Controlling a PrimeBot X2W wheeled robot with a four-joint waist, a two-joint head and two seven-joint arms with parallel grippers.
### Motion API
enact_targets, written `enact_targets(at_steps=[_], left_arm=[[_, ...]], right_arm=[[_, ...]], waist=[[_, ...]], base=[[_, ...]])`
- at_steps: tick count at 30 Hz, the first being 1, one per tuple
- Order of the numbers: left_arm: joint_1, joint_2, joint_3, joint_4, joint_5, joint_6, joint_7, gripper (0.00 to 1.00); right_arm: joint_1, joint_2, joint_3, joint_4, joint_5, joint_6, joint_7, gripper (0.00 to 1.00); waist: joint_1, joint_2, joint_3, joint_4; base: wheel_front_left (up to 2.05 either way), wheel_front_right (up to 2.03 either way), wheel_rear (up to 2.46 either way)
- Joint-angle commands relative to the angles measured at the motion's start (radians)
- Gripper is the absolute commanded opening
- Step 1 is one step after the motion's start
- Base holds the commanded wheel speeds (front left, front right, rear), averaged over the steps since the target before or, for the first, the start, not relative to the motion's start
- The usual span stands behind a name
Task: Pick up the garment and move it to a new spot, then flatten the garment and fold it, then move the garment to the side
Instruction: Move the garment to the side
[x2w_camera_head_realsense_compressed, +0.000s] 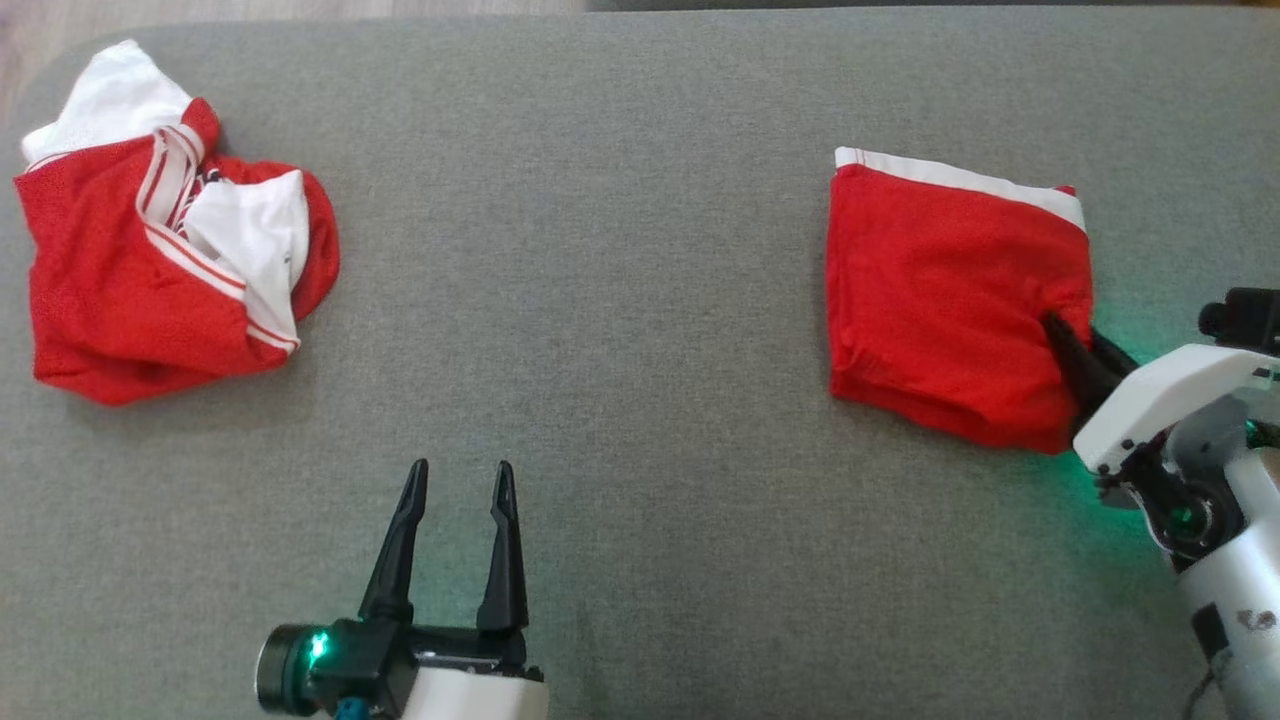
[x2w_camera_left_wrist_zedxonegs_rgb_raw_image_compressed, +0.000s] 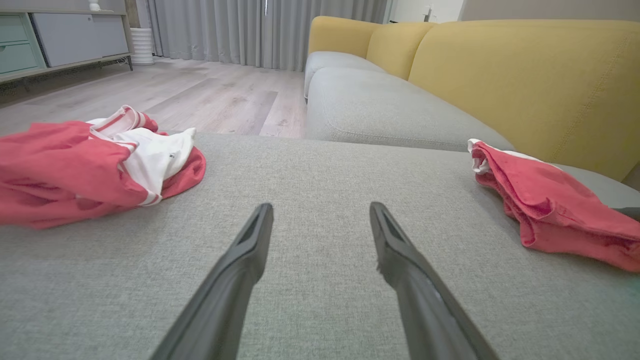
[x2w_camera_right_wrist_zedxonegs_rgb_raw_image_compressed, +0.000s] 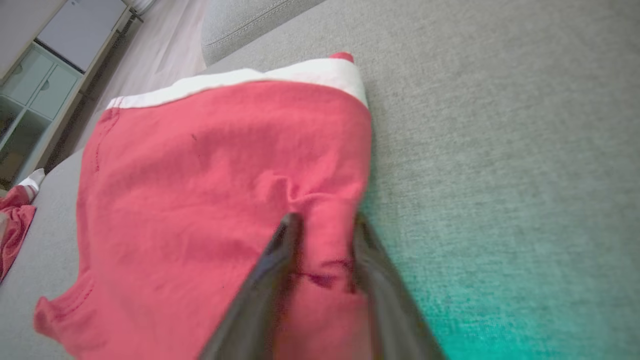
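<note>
In the head view a folded red garment (x2w_camera_head_realsense_compressed: 950, 300) with a white band along its top edge lies flat on the grey cushion (x2w_camera_head_realsense_compressed: 620, 300) at the right of the frame. The right gripper (x2w_camera_head_realsense_compressed: 1070, 335) comes in from the lower right and its dark fingers meet the garment's right edge, where the cloth puckers around them. At the upper left lies a crumpled red-and-white garment (x2w_camera_head_realsense_compressed: 150, 280), well apart from the folded one. The left gripper (x2w_camera_head_realsense_compressed: 461, 470) sits at the bottom centre-left, fingers spread wide with nothing between them. In the left wrist view the left gripper (x2w_camera_left_wrist_zedxonegs_rgb_raw_image_compressed: 321, 207) again stands wide and empty over bare cushion, with the crumpled garment (x2w_camera_left_wrist_zedxonegs_rgb_raw_image_compressed: 75, 170) at the left edge and the folded one (x2w_camera_left_wrist_zedxonegs_rgb_raw_image_compressed: 550, 210) at the right edge. Beyond them are a yellow sofa backrest (x2w_camera_left_wrist_zedxonegs_rgb_raw_image_compressed: 525, 85), a wood floor (x2w_camera_left_wrist_zedxonegs_rgb_raw_image_compressed: 200, 95) and grey curtains (x2w_camera_left_wrist_zedxonegs_rgb_raw_image_compressed: 250, 30). In the right wrist view — somewhat blurred — the right gripper (x2w_camera_right_wrist_zedxonegs_rgb_raw_image_compressed: 326, 220) has its two fingers drawn close together with a gathered ridge of the red garment (x2w_camera_right_wrist_zedxonegs_rgb_raw_image_compressed: 200, 190) pinched between them. The cloth fills the left and middle of the frame, white band (x2w_camera_right_wrist_zedxonegs_rgb_raw_image_compressed: 250, 82) at the top, resting on the cushion — green light tints the lower right.
</note>
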Motion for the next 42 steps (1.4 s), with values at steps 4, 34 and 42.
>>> enact_targets(at_steps=[4, 34, 42], left_arm=[[-0.041, -0.003, 0.023, -0.032, -0.005, 0.007, -0.005, 1.0], [-0.234, -0.003, 0.027, -0.007, 0.023, -0.058, -0.005, 1.0], [-0.189, -0.003, 0.032, 0.012, 0.004, -0.042, -0.005, 1.0]], right_arm=[[-0.042, -0.078, 0.028, -0.03, -0.005, 0.007, -0.056, 0.0], [-0.216, -0.578, -0.105, -0.054, -0.348, 0.007, -0.109, 1.0], [-0.145, -0.345, -0.147, -0.088, -0.589, 0.007, -0.207, 1.0]], waist=[[0.0, 0.0, 0.018, -0.023], [0.0, 0.0, 0.264, -0.095], [0.0, 0.0, 0.121, -0.061]], base=[[0.0, 0.0, 0.0], [0.0, 0.0, 0.0], [0.0, 0.0, 0.0]])
